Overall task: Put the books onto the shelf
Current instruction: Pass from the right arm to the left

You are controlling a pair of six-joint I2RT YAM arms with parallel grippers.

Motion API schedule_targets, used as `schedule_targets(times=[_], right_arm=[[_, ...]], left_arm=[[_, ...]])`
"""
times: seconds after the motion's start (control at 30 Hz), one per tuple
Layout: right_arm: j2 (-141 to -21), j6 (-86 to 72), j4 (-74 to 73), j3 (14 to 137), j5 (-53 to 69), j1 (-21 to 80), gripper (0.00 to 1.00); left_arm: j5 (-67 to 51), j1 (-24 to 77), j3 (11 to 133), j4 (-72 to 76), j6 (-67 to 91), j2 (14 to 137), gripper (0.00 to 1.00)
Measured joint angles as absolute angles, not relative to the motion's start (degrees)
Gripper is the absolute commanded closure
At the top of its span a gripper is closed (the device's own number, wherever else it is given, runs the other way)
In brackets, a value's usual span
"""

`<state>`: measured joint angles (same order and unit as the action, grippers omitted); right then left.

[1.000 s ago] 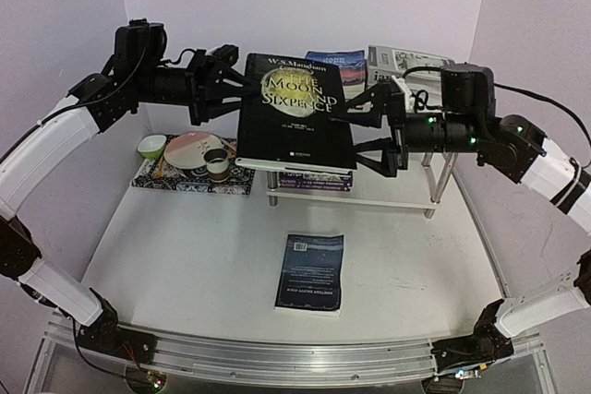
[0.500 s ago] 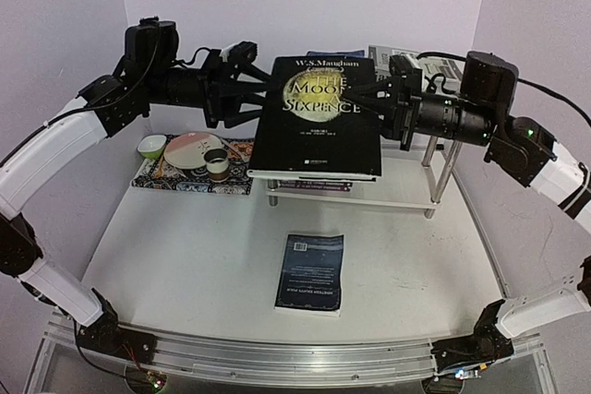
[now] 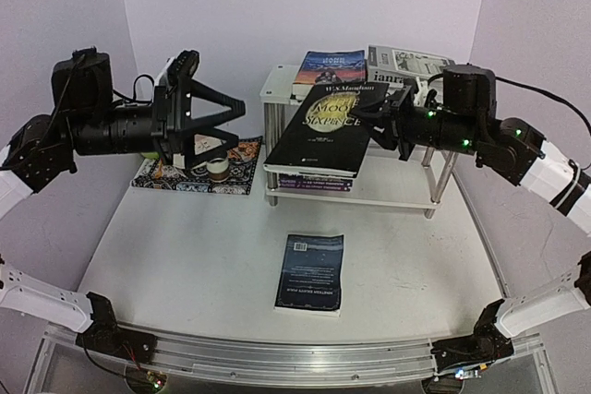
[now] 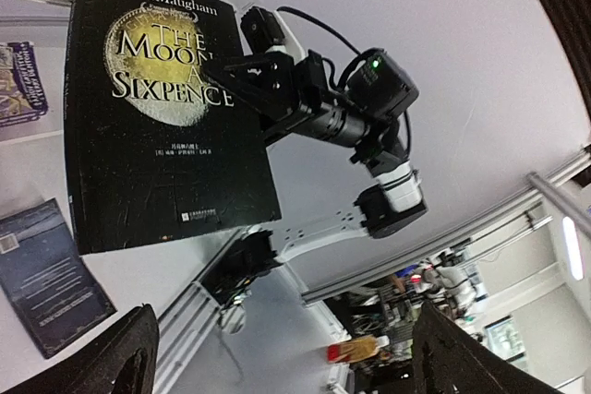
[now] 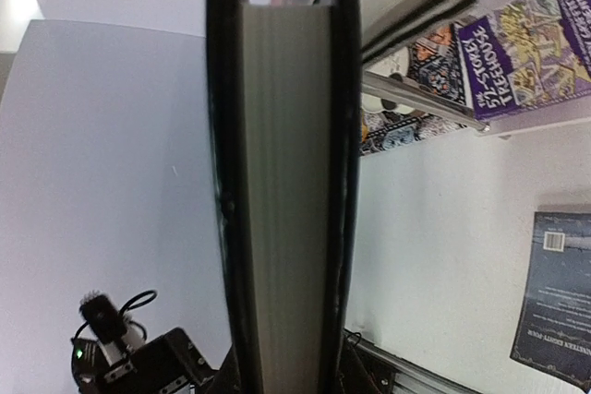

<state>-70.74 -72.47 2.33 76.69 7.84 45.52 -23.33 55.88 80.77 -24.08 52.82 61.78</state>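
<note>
While the right claw [image 3: 377, 119] is pinching the black book [image 3: 323, 131] by its right edge, the book is hanging tilted. Its far end is sitting over the top board of the shelf [image 3: 277, 91], and its near end is sticking out past the shelf's front-left corner, above the lower tier. Cannot tell if it is touching the board. The right wrist view is showing the book's page edge clamped between the two dark fingers [image 5: 220, 182].

The left claw [image 3: 238, 126] is hovering spread wide, apart from the book, over the patterned placemat [image 3: 189, 182] at the surface's far-left side. Its fingertips [image 4: 120, 357] are sitting well apart in the left wrist view.

A blue-cover book [image 3: 331, 66] and the "janra" book [image 3: 406, 64] are lying on the top board's far side. The purple paperbacks [image 3: 314, 184] are lying on the lower board. A dark blue book [image 3: 311, 271] is lying flat near the middle of the surface [image 3: 185, 256], in front of the shelf, well apart from both claws.
</note>
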Motion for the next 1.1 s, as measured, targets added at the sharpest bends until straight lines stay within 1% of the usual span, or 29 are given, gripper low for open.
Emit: schedule_targets(times=[0.03, 0.13, 0.23, 0.37, 0.43, 0.53, 0.7, 0.93, 1.1], right_arm=[[-70.8, -72.9, 1.2, 76.7, 7.6, 45.5, 1.0], [-70.8, -74.2, -3.4, 76.7, 6.6, 45.5, 1.0], [-70.8, -75.6, -6.1, 76.7, 6.1, 45.5, 1.0], [-70.8, -78.1, -7.2, 76.7, 6.2, 45.5, 1.0], [-70.8, -79.1, -7.5, 76.7, 6.2, 45.5, 1.0], [-70.8, -80.2, -7.8, 76.7, 6.2, 45.5, 1.0], [-70.8, -81.5, -7.8, 76.7, 6.3, 45.5, 1.0], [-70.8, -83.5, -7.8, 76.8, 6.5, 45.5, 1.0], [-70.8, -84.7, -7.8, 76.8, 6.6, 45.5, 1.0]], left_arm=[[-20.1, 57.3, 81.4, -26.6, 49.2, 61.5, 0.02], [-10.8, 65.5, 82.2, -31.4, 39.5, 61.4, 0.0], [1.8, 74.8, 82.7, -36.2, 26.5, 62.5, 0.01], [20.7, 88.5, 86.3, -39.2, 5.8, 68.5, 0.0], [28.6, 92.8, 88.3, -39.4, -3.7, 72.3, 0.0], [36.8, 94.4, 89.7, -39.5, -15.8, 76.8, 0.0], [46.3, 94.3, 90.0, -36.6, -31.3, 80.6, 0.0], [53.0, 94.0, 88.3, -22.8, -49.7, 83.8, 0.0], [54.0, 92.8, 88.3, -18.3, -54.1, 87.0, 0.04]])
